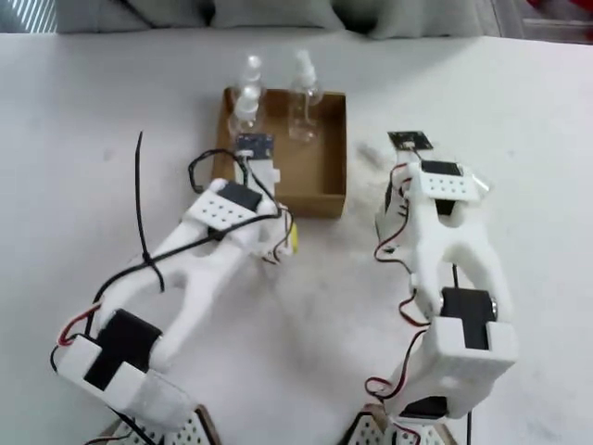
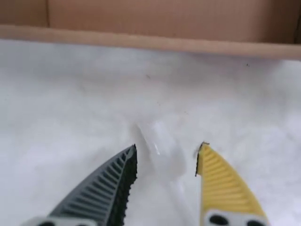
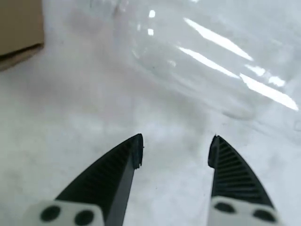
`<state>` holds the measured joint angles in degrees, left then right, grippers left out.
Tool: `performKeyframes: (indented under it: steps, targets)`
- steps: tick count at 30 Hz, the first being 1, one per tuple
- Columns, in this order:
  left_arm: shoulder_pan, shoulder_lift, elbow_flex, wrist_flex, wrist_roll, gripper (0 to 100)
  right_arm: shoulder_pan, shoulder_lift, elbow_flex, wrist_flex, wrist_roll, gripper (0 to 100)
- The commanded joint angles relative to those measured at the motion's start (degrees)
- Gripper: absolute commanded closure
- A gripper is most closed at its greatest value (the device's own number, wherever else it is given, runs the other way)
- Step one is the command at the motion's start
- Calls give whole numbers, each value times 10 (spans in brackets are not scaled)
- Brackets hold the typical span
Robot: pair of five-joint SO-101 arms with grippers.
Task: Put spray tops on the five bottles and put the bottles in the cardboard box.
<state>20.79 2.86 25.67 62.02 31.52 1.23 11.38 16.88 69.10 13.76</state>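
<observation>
A cardboard box (image 1: 320, 185) sits at the middle back of the table, and three clear bottles with spray tops (image 1: 304, 93) stand along its far wall. My left gripper (image 2: 165, 150) is just off the middle of the box's front wall, low over the table. It is open, and a clear spray top (image 2: 162, 153) lies between its grey finger and its yellow finger (image 2: 221, 181). To the right of the box, my right gripper (image 3: 175, 146) is open and holds nothing. A clear bottle (image 3: 202, 61) lies on its side on the table just ahead of it.
The box's front wall (image 2: 150, 23) rises close ahead of the left gripper. A box corner (image 3: 19, 28) lies off to one side of the right gripper. Bare white table runs along the front between the two arms (image 1: 334, 306).
</observation>
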Motion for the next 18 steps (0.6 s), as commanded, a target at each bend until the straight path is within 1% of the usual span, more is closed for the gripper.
performKeyframes:
  steps: [1, 5, 9, 11, 18]
  targets:
    - [-7, -8, -4, 4, 4, 778, -16, -7, -2, 4, 8, 793]
    - [-8, -8, 10, 1, 3, 778, -17, -7, 0, 5, 9, 793]
    - [-34, -8, 11, 2, 3, 778, -24, -7, 1, 4, 9, 793]
    - [-37, -7, 11, 1, 3, 778, -29, -4, 1, 5, 26, 793]
    - [-9, -7, 22, 1, 3, 778, -32, -3, 2, 4, 33, 793]
